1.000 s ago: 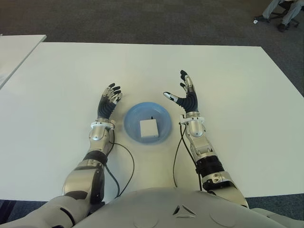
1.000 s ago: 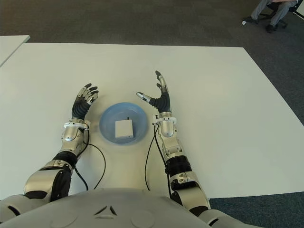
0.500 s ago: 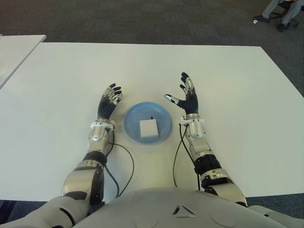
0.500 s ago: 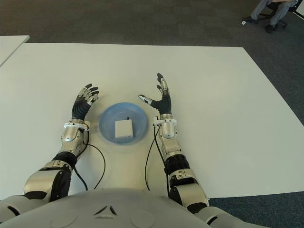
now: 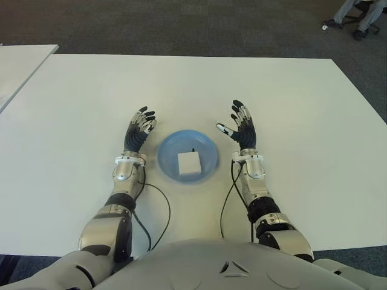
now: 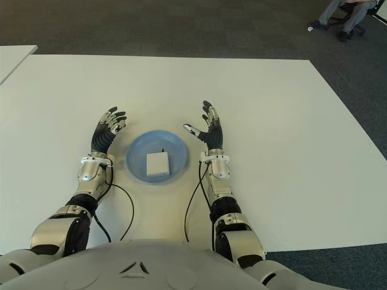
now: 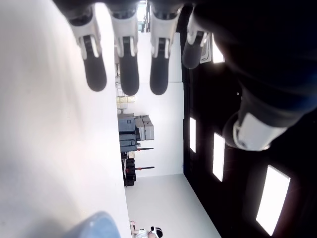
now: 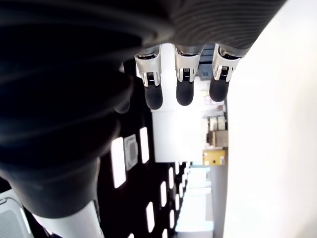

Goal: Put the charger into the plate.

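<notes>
Since a second ago, my right hand has come down a little toward the table, and it still sits just beside the plate's right rim, its fingers reaching past the plate's far edge. Its fingers are spread straight and loose, the thumb angled inward toward the plate, and it holds nothing. My left hand shows just beside the plate's left rim, unchanged from before, fingers extended and relaxed, also empty. Between my two hands, the charger lies flat inside the plate, roughly at its centre, apart from both hands and touched by neither. It is a small white block, square with rounded corners, with a short dark stub at the middle of its far edge. The plate is round, shallow and pale blue, and it stands on the white table close in front of me. Thin black cables run from my wrists back across the table toward my body. At the far right corner, beyond the table, a person's legs show on dark carpet.
</notes>
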Motion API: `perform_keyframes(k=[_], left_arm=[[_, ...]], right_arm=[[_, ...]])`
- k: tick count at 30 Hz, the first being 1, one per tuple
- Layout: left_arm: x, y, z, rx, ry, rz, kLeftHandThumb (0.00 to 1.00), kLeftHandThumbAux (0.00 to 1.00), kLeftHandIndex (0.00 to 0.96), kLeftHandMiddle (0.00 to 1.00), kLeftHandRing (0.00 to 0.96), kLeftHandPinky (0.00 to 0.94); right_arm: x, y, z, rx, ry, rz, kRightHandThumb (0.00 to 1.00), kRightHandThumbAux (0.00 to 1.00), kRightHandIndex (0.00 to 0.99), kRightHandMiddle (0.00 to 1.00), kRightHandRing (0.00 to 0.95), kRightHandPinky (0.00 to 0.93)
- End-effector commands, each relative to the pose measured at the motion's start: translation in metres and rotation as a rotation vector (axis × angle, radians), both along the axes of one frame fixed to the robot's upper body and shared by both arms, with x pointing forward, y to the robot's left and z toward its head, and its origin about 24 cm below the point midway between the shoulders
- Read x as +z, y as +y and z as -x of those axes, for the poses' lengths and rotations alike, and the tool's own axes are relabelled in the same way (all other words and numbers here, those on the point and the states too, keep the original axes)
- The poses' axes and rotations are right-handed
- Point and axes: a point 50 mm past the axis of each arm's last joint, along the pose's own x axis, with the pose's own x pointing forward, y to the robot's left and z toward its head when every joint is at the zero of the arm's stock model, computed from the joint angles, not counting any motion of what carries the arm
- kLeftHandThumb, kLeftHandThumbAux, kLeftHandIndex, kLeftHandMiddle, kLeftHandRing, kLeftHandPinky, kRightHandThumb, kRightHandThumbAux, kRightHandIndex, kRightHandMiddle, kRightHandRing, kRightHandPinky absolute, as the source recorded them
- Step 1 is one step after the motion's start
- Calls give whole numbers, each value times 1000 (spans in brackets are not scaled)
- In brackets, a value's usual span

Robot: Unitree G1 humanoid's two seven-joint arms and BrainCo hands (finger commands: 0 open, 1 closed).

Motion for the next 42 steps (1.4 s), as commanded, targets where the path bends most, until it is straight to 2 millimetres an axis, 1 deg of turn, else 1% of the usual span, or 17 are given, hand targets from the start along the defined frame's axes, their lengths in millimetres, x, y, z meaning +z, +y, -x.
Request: perform_keyframes(k=[1,5,14,24,42], left_arm=[[-34,0,33,23,182,19,69,576,137,236,241,256],[-34,1,32,23,189,16,63,572,135,232,237,249],[-35,2,33,20,199,6,34,568,124,221,218,223],[-36,2,34,22,199,-8,27,575,122,221,216,227],[-35,6,33,56,193,42,32,576,129,229,234,252]], right_arm=[[-5,0,-4,3,42,-16,0,857,141,135,90,87],[-10,0,-5,14,82,-13,0,840,133,129,89,91],[-24,1,-9,47,219,-11,0,773,68,85,65,83],[-37,-2,-8,3,328,-22,0,704,34,60,51,71],[-39,1,-8,-13,361,-6,13,676,31,66,59,80]])
